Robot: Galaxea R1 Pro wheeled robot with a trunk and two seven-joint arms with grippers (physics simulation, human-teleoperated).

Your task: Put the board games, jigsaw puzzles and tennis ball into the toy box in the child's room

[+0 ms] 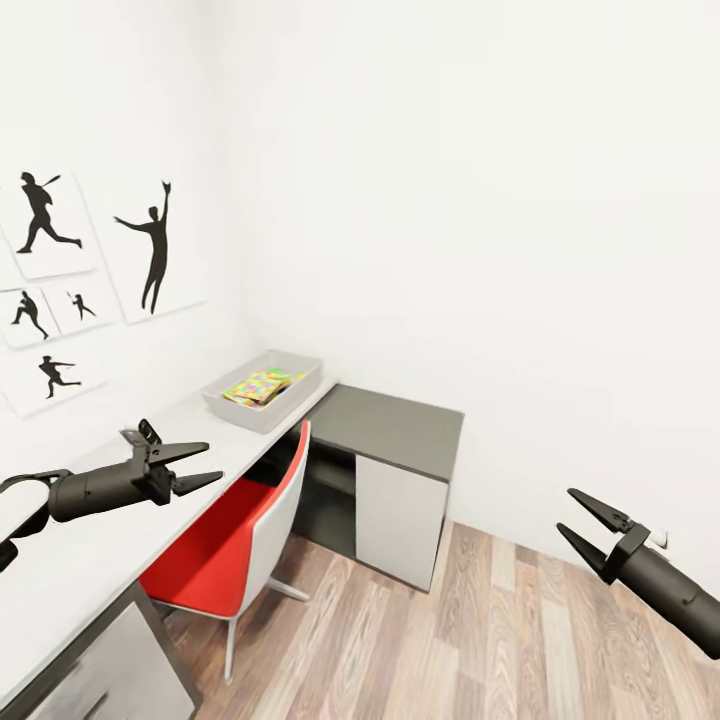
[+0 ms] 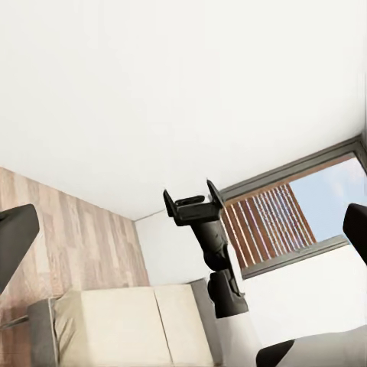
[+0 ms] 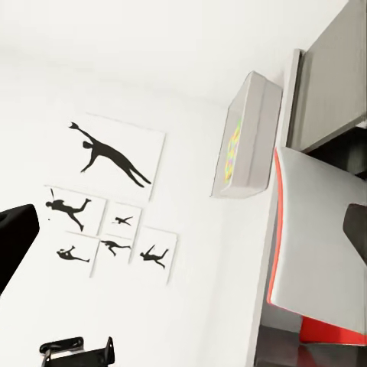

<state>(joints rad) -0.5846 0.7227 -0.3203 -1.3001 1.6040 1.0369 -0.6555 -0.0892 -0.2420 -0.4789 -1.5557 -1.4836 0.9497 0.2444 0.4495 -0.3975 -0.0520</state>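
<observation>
Here, through the head camera, I look into a corner of the child's room: white walls, wood-plank floor (image 1: 520, 610), and black athlete silhouette pictures (image 1: 155, 250) on the wall beside my left arm. The table (image 1: 90, 545) runs along that wall as a long pale top, meeting a lower dark grey cabinet (image 1: 395, 425) in the corner. A red and white chair (image 1: 245, 530) is tucked against the table's edge.

The toy box (image 1: 290, 395) sits at the table's far end, near the cabinet. Inside it lies something flat with a multicoloured puzzle-piece pattern, a jigsaw puzzle (image 1: 258, 387); I cannot tell whether one or two sheets lie there. I judge these to be thin, light and stiff, best pinched by an edge, since a flat face offers nothing to grip.

The left gripper (image 1: 205, 465) hovers above the tabletop with its fingers spread and nothing between them. The right gripper (image 1: 585, 520) hangs out over the floor, well apart from the table, also spread and holding nothing.

The left wrist camera looks across the room to the bed (image 2: 126, 325), its beige mattress bare where I see it, beneath a tall dark-framed window (image 2: 294, 214).
</observation>
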